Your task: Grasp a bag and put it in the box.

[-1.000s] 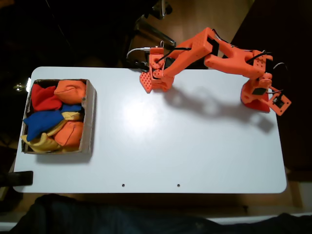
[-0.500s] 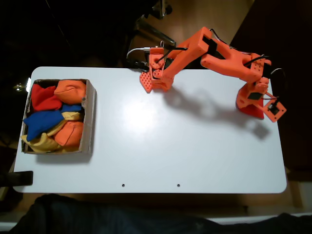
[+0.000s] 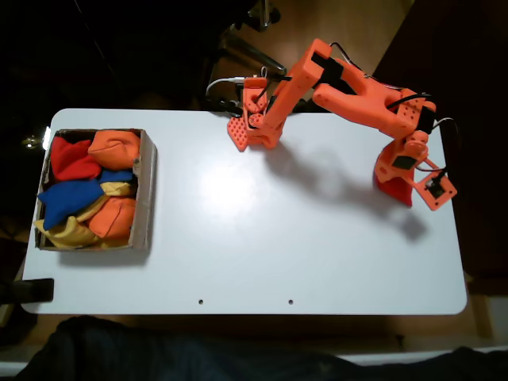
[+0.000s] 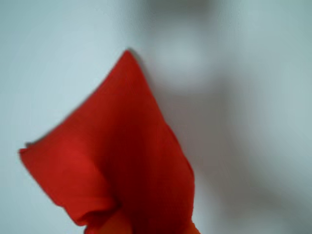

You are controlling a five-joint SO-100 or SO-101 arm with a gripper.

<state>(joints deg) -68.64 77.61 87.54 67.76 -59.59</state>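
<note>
Over at the right side of the white desk (image 3: 317, 254), the orange arm (image 3: 349, 87) bends down and its jaws pinch the bag (image 3: 394, 187), a bright red bean bag hanging in a pointed fold above the desk in the wrist view (image 4: 122, 165). Far off at the left end sits the box (image 3: 145, 190), well apart from the bag, already crowded with orange, blue, yellow and red bean bags.

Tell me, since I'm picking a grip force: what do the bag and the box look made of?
The bag: matte red fabric, soft, folding and draping. The box: plain brown cardboard, dull, with raw-looking edges, as far as the fixed view shows.
</note>
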